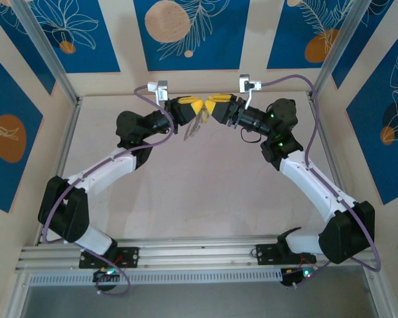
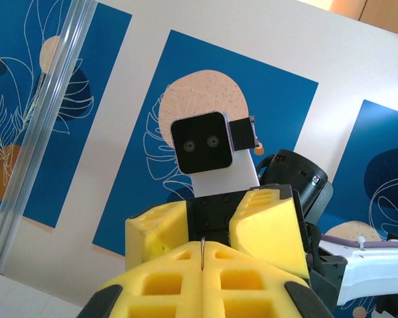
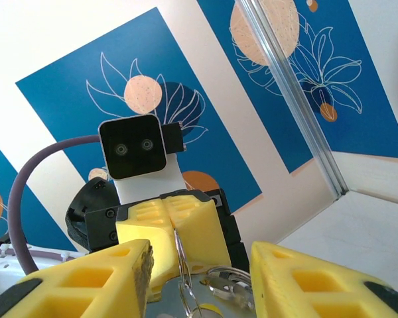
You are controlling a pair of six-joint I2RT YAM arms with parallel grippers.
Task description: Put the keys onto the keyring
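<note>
Both arms reach in to the far centre of the table [image 1: 205,192], grippers nose to nose, raised above the surface

Left gripper [image 1: 198,108]: comes in from the left. Its yellow fingers [image 2: 172,285] are pressed flat together with no gap at the seam. A thin metal wire stands up out of that seam in its own wrist view. This is the edge of the keyring [image 1: 194,126], so the left jaws are clamped on it

Right gripper [image 1: 213,107]: comes in from the right, tips just beside the left tips. In the right wrist view its fingers [image 3: 86,281] stand well apart, one at each lower corner. Jaws parted, nothing pinched between them

Keyring: from above it hangs as a small grey shape just under the meeting point, on the left gripper's side, clear of the table. In the right wrist view the wire loop rises in the gap between the right fingers, in front of the left gripper's closed seam. Pale silvery loops lie low, just right of it. I cannot tell whether the ring touches either right finger

Behind: cream walls with blue leaf-print panels [image 1: 179,30]
</note>
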